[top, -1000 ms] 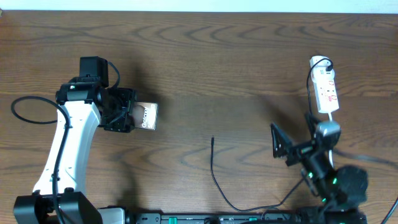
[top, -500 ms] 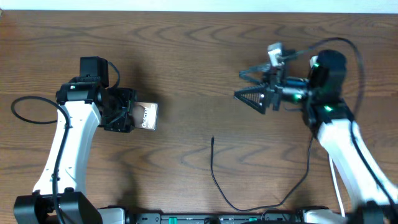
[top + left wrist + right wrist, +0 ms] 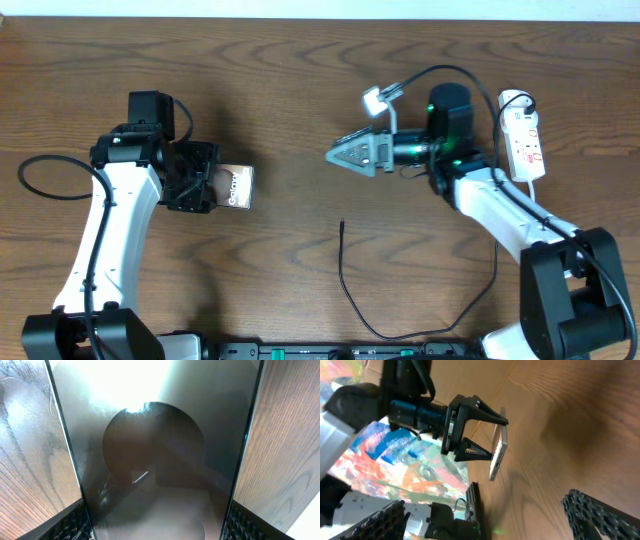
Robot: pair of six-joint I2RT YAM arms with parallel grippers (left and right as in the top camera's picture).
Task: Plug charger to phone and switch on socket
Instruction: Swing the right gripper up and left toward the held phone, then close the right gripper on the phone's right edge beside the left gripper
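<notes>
My left gripper (image 3: 207, 187) is shut on the phone (image 3: 238, 187) and holds it at the left of the table, label end pointing right. In the left wrist view the phone's glossy face (image 3: 155, 460) fills the space between my fingers. My right gripper (image 3: 340, 155) is open and empty above the table's middle, pointing left towards the phone (image 3: 498, 450), well apart from it. The charger (image 3: 342, 262) lies on the table below the right gripper, with its plug tip (image 3: 342, 225) pointing away from me. The white socket (image 3: 524, 140) lies at the far right.
A black bar (image 3: 300, 350) runs along the front edge of the table. A loop of black arm cable (image 3: 40, 175) hangs left of the left arm. The charger cable curves along the front right (image 3: 470, 310).
The right arm has swung up from the front right and stretched left across the table, its open gripper now near the middle. The left arm and phone have not moved.
</notes>
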